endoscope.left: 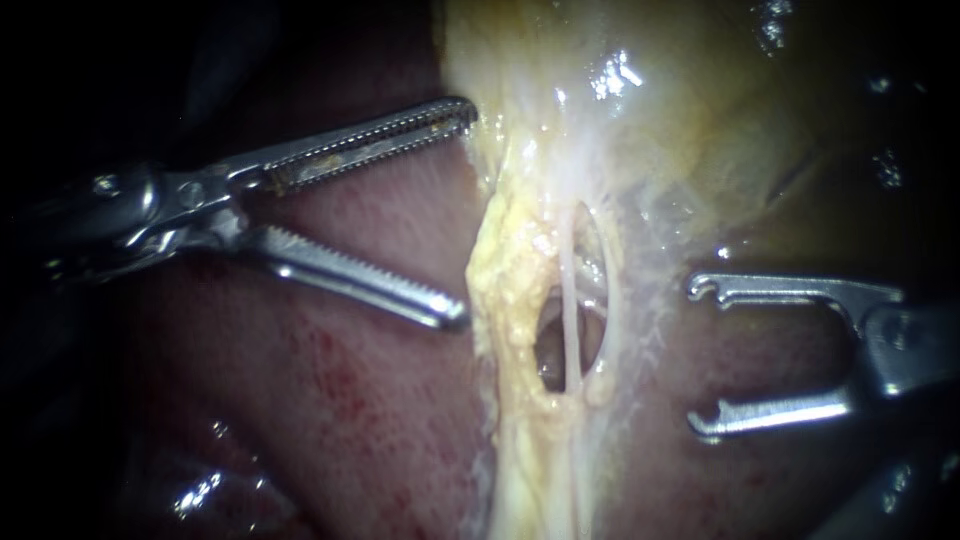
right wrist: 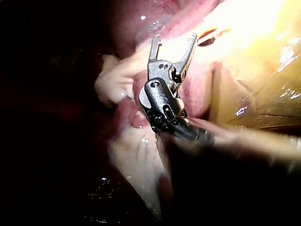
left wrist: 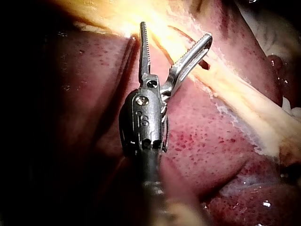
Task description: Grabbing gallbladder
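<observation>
Left instrument: two toothed jaws spread wide, gripping nothing, tips just beside the yellow fatty band at its 9 o'clock. Right instrument: two hook-tipped jaws, also wide and empty, at the band's 3 o'clock. One gallbladder lies at 1 o'clock, ungrasped, with the liver at 7.
</observation>
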### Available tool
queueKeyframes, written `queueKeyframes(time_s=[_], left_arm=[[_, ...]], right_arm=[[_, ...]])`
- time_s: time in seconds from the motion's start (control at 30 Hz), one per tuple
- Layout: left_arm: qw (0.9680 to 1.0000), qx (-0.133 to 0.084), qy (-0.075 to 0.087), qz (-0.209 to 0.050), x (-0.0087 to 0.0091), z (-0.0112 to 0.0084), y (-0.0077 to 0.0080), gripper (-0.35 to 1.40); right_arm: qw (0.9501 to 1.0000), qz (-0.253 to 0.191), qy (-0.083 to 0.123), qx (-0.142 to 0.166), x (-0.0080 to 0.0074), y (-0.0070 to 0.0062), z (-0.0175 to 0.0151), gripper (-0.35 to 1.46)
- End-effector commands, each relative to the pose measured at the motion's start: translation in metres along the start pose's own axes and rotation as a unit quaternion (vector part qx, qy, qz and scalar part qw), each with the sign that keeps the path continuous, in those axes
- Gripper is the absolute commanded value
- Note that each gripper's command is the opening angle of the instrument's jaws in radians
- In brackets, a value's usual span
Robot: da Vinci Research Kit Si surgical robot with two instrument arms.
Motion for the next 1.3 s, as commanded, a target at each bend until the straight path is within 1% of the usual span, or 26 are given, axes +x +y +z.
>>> queueKeyframes(time_s=[0.03,0.07,0.1,0.2,0.23,0.37,0.47,0.5,0.57,0.6,0.7,0.73,0.83,0.93,1.03,1.13,1.17,1.23,1.3], left_arm=[[0.9999,0.004,0.004,-0.013,0.0000,0.0000,0.0000,1.26],[0.9996,0.007,0.011,-0.025,0.0001,0.0000,0.0002,1.25],[0.9993,0.010,0.020,-0.031,0.0003,0.0001,0.0003,1.21],[0.9985,0.008,0.036,-0.039,0.0005,0.0003,0.0007,1.11],[0.9982,0.006,0.041,-0.043,0.0004,0.0006,0.0008,1.11],[0.9977,0.004,0.050,-0.047,0.0001,0.0019,0.0010,1.09],[0.9975,0.002,0.049,-0.051,-0.0002,0.0025,0.0010,1.06],[0.9973,0.002,0.049,-0.054,-0.0004,0.0025,0.0009,1.01],[0.9963,-0.001,0.051,-0.069,-0.0007,0.0025,0.0007,0.91],[0.9954,-0.001,0.055,-0.078,-0.0008,0.0025,0.0006,0.83],[0.9928,-0.015,0.068,-0.098,-0.0013,0.0024,0.0000,0.66],[0.9925,-0.020,0.070,-0.098,-0.0016,0.0024,-0.0004,0.62],[0.9919,-0.034,0.075,-0.097,-0.0021,0.0022,-0.0012,0.59],[0.9908,-0.055,0.077,-0.097,-0.0025,0.0017,-0.0018,0.59],[0.9899,-0.066,0.076,-0.100,-0.0027,0.0014,-0.0021,0.57],[0.9878,-0.081,0.084,-0.103,-0.0027,0.0015,-0.0020,0.42],[0.9865,-0.087,0.090,-0.105,-0.0027,0.0015,-0.0019,0.32],[0.9846,-0.096,0.099,-0.107,-0.0027,0.0016,-0.0017,0.19],[0.9824,-0.105,0.109,-0.110,-0.0026,0.0017,-0.0016,0.12]], right_arm=[[1.0000,0.000,0.000,0.000,0.0000,0.0000,0.0000,0.60],[1.0000,0.000,0.000,0.000,0.0000,0.0000,0.0000,0.60],[1.0000,0.000,0.000,0.000,0.0000,0.0000,0.0000,0.60],[1.0000,0.000,0.000,0.000,0.0000,0.0000,0.0000,0.60],[1.0000,0.000,0.000,0.000,0.0000,0.0000,0.0000,0.60],[1.0000,0.000,0.000,0.000,0.0000,0.0000,0.0000,0.60],[1.0000,0.000,0.000,0.000,-0.0001,0.0001,-0.0001,0.60],[1.0000,0.000,0.000,0.000,-0.0001,0.0001,-0.0001,0.60],[1.0000,0.000,0.000,0.000,-0.0001,0.0001,-0.0001,0.60],[1.0000,0.000,0.000,0.000,-0.0001,0.0001,-0.0001,0.60],[1.0000,0.000,0.000,0.000,-0.0001,0.0001,-0.0001,0.60],[1.0000,0.000,0.000,0.000,-0.0001,0.0001,-0.0001,0.60],[1.0000,0.000,0.000,0.000,-0.0001,0.0001,-0.0001,0.60],[1.0000,0.000,0.000,0.000,-0.0002,0.0001,-0.0001,0.60],[1.0000,0.000,0.000,0.000,-0.0002,0.0001,-0.0001,0.60],[1.0000,0.000,0.000,0.000,-0.0002,0.0001,-0.0001,0.60],[1.0000,0.000,0.000,0.000,-0.0002,0.0001,-0.0001,0.60],[1.0000,0.000,0.000,0.000,-0.0002,0.0001,-0.0001,0.60],[1.0000,0.000,0.000,0.000,-0.0002,0.0001,-0.0001,0.60]])
